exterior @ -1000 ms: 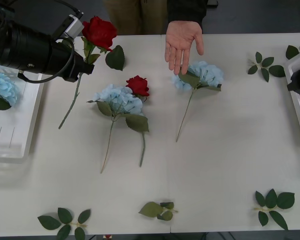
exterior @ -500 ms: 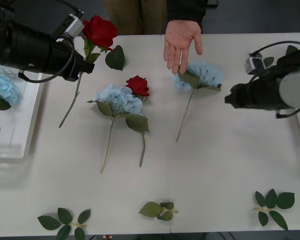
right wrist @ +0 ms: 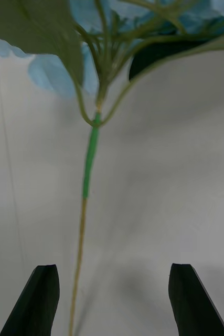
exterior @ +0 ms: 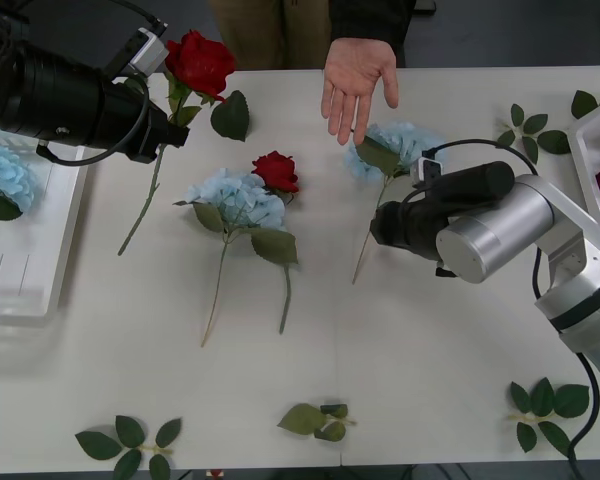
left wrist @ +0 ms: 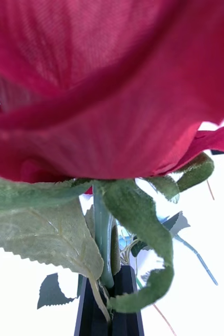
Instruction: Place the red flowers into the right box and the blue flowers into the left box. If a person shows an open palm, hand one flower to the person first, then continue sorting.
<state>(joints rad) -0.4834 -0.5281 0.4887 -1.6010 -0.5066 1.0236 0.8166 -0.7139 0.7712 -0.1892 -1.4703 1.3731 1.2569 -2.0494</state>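
Right gripper, black fingers spread apart, poised low over the thin green stem of a pale sky-blue hydrangea-like flower. In the right wrist view the stem runs lengthwise away from the gripper toward the head, between the fingers but close to one of them and off the centre line. A closing grasp would likely need a small sideways correction first.

Beyond this flower's head, the person's open palm hangs just above the petals, so the right arm is judged the nearer for a handover.

Farther from the stem, toward the robot's left: a second blue cluster touching a deep-red rose. Farther still, the left gripper is clamped on the stem of another red rose, held beside the ridged white tray, where one blue flower already lies.
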